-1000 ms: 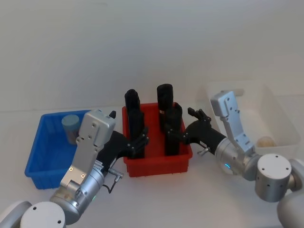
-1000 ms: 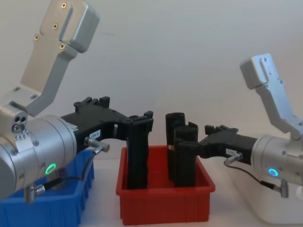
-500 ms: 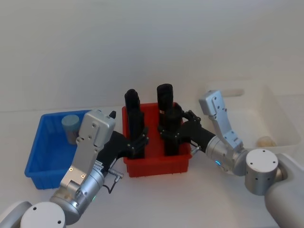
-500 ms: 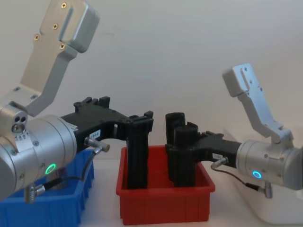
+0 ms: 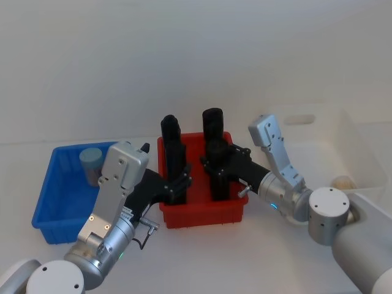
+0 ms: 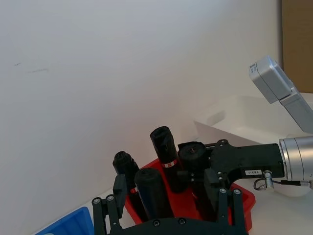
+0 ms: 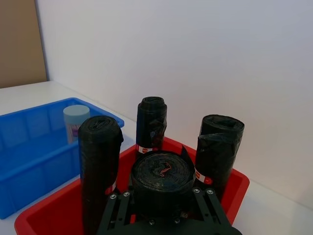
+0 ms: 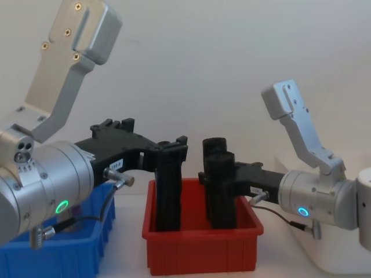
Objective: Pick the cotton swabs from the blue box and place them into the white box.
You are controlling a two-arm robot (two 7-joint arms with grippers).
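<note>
One tub of cotton swabs (image 5: 90, 160) with a pale blue lid stands at the back of the blue box (image 5: 58, 208) on the left; it also appears as the lidded tub (image 7: 76, 120) in the right wrist view. The white box (image 5: 361, 147) stands at the right, with a beige round thing (image 5: 343, 182) low inside it. My right gripper (image 5: 215, 166) reaches over the red bin, closing, with the top of the front-right black roll (image 7: 161, 178) between its fingers. Open, my left gripper (image 5: 179, 184) straddles the front-left black roll (image 6: 151, 188).
The red bin (image 5: 202, 213) sits between the two boxes and holds several tall black upright rolls (image 5: 212, 122). Both arms' forearms crowd the table in front of it. A pale wall stands close behind.
My right gripper has moved left from beside the white box to over the red bin, nudging the front-right roll slightly left. The left arm has stayed still.
</note>
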